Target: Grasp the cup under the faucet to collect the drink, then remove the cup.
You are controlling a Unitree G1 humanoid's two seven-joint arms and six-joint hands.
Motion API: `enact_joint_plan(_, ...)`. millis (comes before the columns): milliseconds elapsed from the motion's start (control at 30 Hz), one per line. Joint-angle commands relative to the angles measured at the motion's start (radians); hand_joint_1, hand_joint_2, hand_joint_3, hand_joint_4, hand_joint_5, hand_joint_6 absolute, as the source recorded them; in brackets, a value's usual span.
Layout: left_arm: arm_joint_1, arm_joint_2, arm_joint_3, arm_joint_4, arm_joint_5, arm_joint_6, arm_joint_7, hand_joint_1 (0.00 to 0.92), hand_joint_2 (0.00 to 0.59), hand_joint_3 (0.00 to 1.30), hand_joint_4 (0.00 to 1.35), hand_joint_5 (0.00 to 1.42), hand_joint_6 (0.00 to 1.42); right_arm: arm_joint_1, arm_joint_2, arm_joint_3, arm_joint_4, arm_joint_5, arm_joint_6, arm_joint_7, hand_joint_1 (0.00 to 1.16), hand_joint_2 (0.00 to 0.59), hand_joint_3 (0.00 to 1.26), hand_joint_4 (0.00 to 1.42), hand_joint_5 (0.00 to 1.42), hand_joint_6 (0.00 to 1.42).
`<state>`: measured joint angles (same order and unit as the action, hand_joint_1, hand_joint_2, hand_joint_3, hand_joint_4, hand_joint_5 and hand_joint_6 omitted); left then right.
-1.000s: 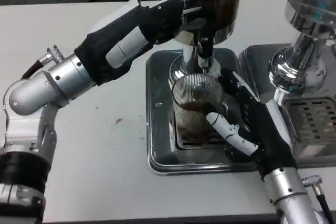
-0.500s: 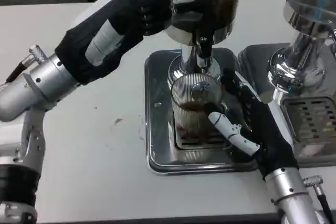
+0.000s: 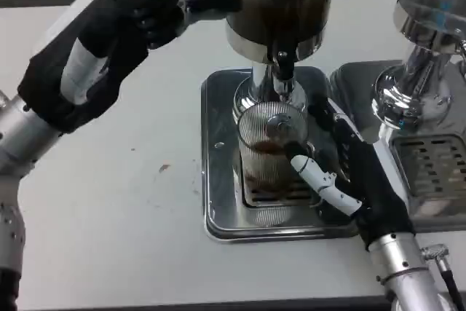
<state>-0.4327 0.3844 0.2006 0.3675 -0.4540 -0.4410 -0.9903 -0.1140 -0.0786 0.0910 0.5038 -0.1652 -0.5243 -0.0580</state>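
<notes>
The left robot hand (image 3: 156, 5) has pulled up and away from the faucet (image 3: 282, 67), fingers mostly open and holding nothing, so pouring looks finished. The right robot hand (image 3: 342, 172) is open beside the cup (image 3: 268, 152) under the faucet, ready to grip.

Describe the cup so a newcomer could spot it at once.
Find the square steel drip tray in the middle of the white table, below the tall dispenser. The cup stands on its grate, under the faucet. It is the only clear ribbed glass, with brown drink inside and the right robot hand open beside it.
</notes>
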Motion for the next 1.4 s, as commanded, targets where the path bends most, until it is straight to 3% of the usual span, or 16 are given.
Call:
enact_joint_plan(33, 0.052, 0.024, 0.021, 0.053, 0.04, -0.038, 0.021, 0.0, 0.051, 0.15, 0.12, 0.22, 0.19, -0.011, -0.001, -0.005, 0.012, 0.018, -0.032, 0.021, 0.51, 0.235, 0.08, 0.09, 0.05, 0.07)
enact_joint_plan(367, 0.158, 0.041, 0.052, 0.149, 0.082, -0.08, 0.059, 0.0, 0.062, 0.17, 0.13, 0.23, 0.2, -0.016, -0.007, -0.014, 0.063, 0.057, -0.089, 0.076, 0.48, 0.197, 0.0, 0.03, 0.0, 0.03)
enact_joint_plan(600, 0.178, 0.041, 0.051, 0.201, 0.099, -0.089, 0.079, 0.0, 0.064, 0.19, 0.14, 0.24, 0.2, -0.021, -0.026, -0.003, 0.081, 0.041, -0.096, 0.114, 0.5, 0.188, 0.0, 0.0, 0.0, 0.0)
enact_joint_plan(733, 0.179, 0.038, 0.048, 0.223, 0.108, -0.091, 0.078, 0.0, 0.068, 0.19, 0.16, 0.25, 0.2, -0.016, -0.036, 0.006, 0.069, 0.018, -0.087, 0.115, 0.57, 0.189, 0.0, 0.0, 0.0, 0.0)
enact_joint_plan(1067, 0.186, 0.035, 0.044, 0.242, 0.122, -0.094, 0.08, 0.0, 0.074, 0.22, 0.17, 0.26, 0.2, -0.021, -0.046, 0.031, 0.027, -0.073, -0.021, 0.063, 0.61, 0.186, 0.0, 0.0, 0.0, 0.0)
enact_joint_plan(1400, 0.2, 0.037, 0.041, 0.246, 0.128, -0.088, 0.083, 0.0, 0.077, 0.24, 0.18, 0.27, 0.2, -0.057, -0.018, 0.059, 0.059, -0.103, 0.024, 0.027, 0.62, 0.191, 0.0, 0.0, 0.0, 0.0)
